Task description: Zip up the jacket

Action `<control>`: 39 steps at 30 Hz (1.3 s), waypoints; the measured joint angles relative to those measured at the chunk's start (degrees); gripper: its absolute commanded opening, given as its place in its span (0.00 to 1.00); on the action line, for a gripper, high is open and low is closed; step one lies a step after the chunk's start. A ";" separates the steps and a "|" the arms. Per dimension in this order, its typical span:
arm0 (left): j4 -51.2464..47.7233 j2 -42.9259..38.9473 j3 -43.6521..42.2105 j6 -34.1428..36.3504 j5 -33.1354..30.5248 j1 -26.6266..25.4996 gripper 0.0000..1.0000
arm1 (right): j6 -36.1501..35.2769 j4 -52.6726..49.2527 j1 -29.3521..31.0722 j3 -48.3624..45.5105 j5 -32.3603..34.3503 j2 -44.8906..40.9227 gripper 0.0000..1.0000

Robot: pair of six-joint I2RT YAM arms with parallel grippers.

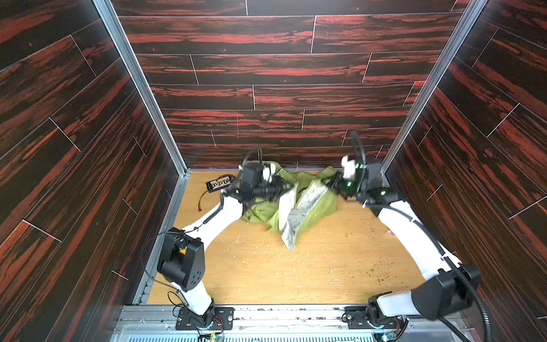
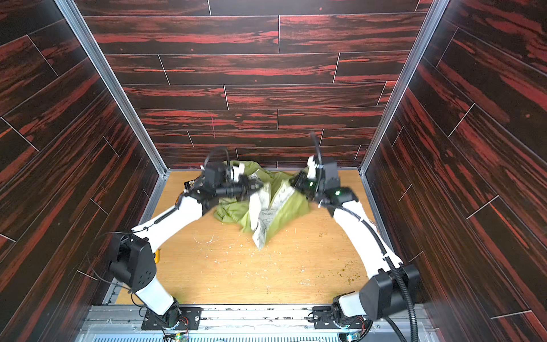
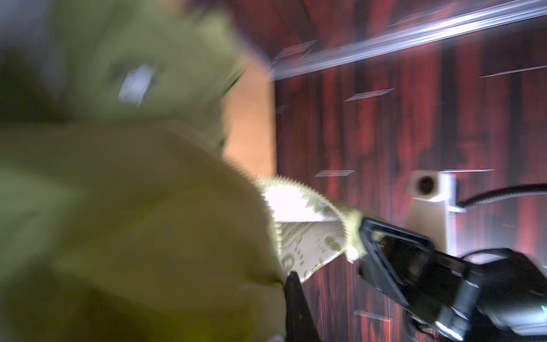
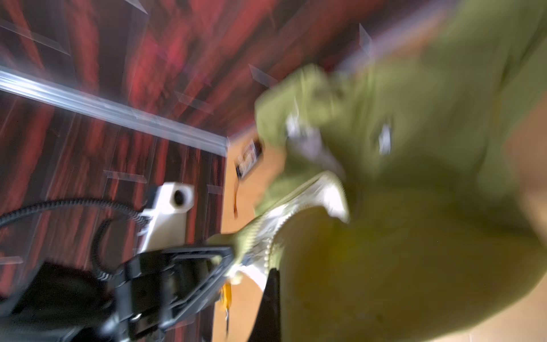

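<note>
The lime-green jacket (image 1: 318, 207) hangs bunched between my two grippers near the back of the table, seen in both top views. Its white patterned lining (image 1: 291, 225) droops to a point that hangs above the wood. My left gripper (image 1: 280, 186) is shut on the jacket's left upper edge. My right gripper (image 1: 332, 182) is shut on the right upper edge. In the left wrist view the jacket (image 3: 133, 222) fills most of the frame beside my left gripper (image 3: 288, 277), and the toothed zipper edge (image 3: 296, 185) runs to the other gripper. The right wrist view is blurred, with the jacket (image 4: 414, 237) pressed against my right gripper (image 4: 273, 271).
A black board with coloured wires (image 1: 219, 182) lies at the back left of the wooden table (image 1: 266, 281). Pale crumbs (image 1: 260, 251) are scattered across the wood. Dark red walls (image 1: 88, 148) and metal corner posts (image 1: 142, 88) close in three sides.
</note>
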 measured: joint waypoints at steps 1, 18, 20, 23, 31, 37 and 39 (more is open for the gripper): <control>-0.87 0.66 4.24 1.03 0.00 0.50 0.00 | -1.18 -1.33 -0.28 4.39 1.36 1.25 0.00; 16.52 -7.52 -36.94 -4.70 -7.52 -1.31 0.00 | -1.53 4.15 4.96 -25.83 -0.79 1.60 0.00; 18.40 -7.87 -37.94 -5.38 -7.76 -1.77 0.00 | -0.11 6.99 6.08 -30.47 -1.38 0.00 0.00; 20.52 -8.33 -38.21 -5.99 -8.11 -2.34 0.00 | 1.62 9.86 6.71 -33.73 -1.99 -3.48 0.00; 22.73 -8.96 -38.27 -6.64 -8.52 -3.65 0.00 | 5.84 22.71 6.67 -35.36 -10.38 -5.75 0.00; 24.85 -9.64 -42.21 -7.63 -10.10 -4.17 0.00 | 9.99 29.35 9.35 -44.06 -14.16 -3.54 0.00; 24.92 -10.08 -44.30 -7.76 -11.02 -4.22 0.00 | 10.73 30.08 11.08 -45.86 -14.40 -2.27 0.00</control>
